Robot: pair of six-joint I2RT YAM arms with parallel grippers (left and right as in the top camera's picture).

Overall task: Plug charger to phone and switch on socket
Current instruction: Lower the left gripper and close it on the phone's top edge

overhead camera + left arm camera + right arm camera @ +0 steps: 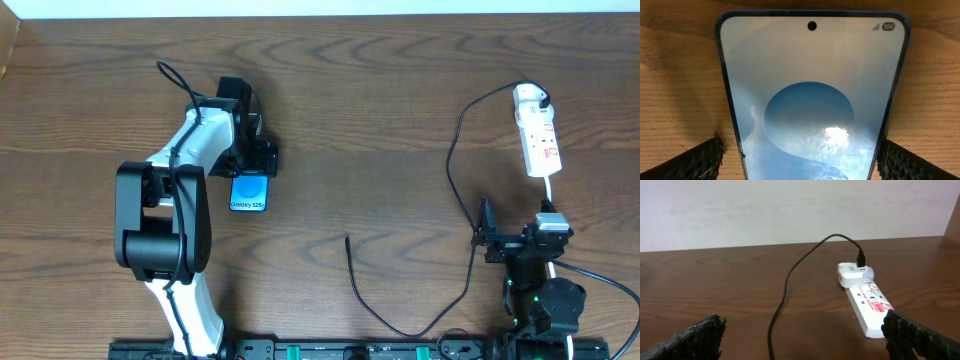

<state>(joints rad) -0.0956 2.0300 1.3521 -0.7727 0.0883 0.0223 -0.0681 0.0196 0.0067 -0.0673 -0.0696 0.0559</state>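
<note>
The phone (249,192) lies flat on the wooden table with its blue-cyan screen lit. In the left wrist view the phone (812,100) fills the frame. My left gripper (252,170) is open and straddles it (800,152), one finger at each long edge, with a small gap on the left side. The white socket strip (538,135) lies at the far right. The charger cable (452,160) runs from a white adapter (530,97) on the strip, loops down, and ends with its tip (347,240) free on the table. My right gripper (518,238) is open and empty, just short of the strip (867,305).
The cable (785,285) crosses the table beside my right gripper. The robots' thicker black cables and base rail (330,350) run along the near edge. A pale wall stands beyond the table's far edge (790,244).
</note>
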